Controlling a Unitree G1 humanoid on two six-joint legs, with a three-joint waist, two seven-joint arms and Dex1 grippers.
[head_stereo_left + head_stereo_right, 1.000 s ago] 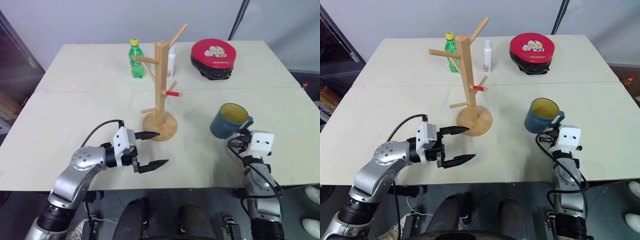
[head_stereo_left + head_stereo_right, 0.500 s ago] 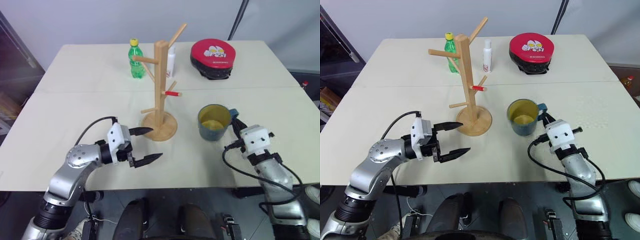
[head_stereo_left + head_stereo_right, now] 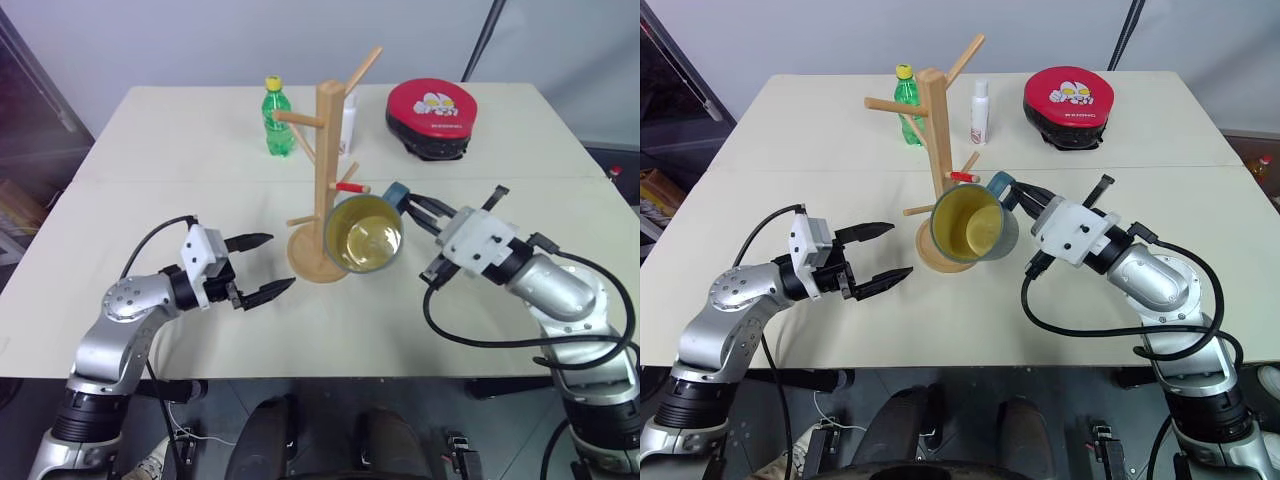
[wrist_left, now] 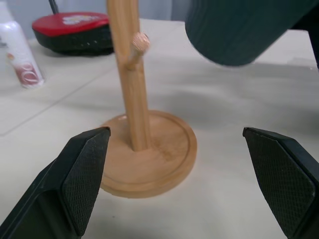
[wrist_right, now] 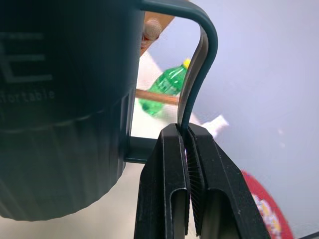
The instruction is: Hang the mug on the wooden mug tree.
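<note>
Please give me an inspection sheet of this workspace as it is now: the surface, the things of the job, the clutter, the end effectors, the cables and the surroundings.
Surface: pale table, seam across it.
Job's things: mug held off the table on its side, mouth toward the camera, beside the wooden mug tree, which stands upright; mug not yet on a peg.
Clutter: green bottle, small white bottle, red and black round case at the far side.
End effectors: right end effector shut on the mug's handle; left end effector open, near the tree's base.
Cables: black cable loops at both wrists.
Surroundings: grey wall, dark pole behind.
</note>
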